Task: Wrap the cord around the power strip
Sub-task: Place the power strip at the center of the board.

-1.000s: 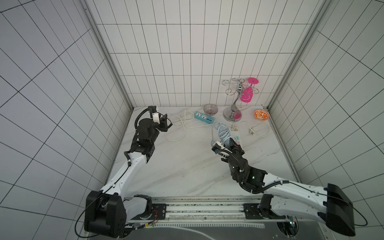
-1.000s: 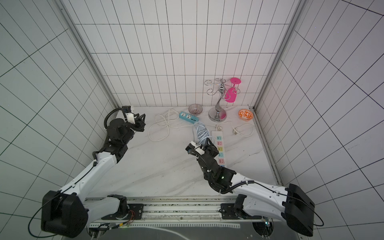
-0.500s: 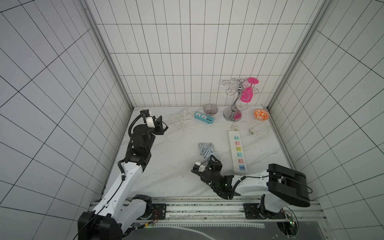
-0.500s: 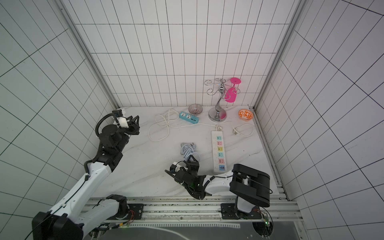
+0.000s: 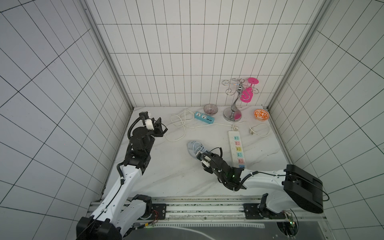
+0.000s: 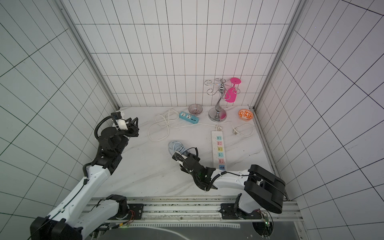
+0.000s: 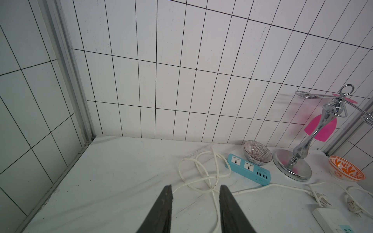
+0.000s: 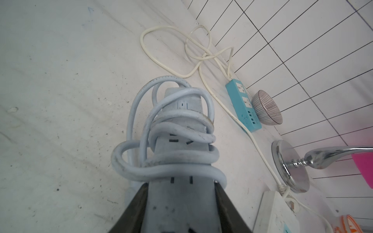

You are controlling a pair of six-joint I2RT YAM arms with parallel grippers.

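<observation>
Cord (image 8: 181,159) wound round the power strip (image 8: 179,207).
Right gripper (image 8: 181,184) clamped its end; left gripper (image 7: 196,187) hung parted, empty, at the table's (image 5: 166,176) ten o'clock.

White rectangular tiles with dark grout cover the back wall (image 5: 197,62) and both side walls (image 5: 41,104), closing in three sides of the bench (image 5: 166,178). Grey metal posts (image 5: 107,56) run up its two far corners. The bench top is white with faint grey veins and small dark specks. A metal rail (image 5: 207,204) lines its near edge. The light is even and the shadows are soft.
</observation>
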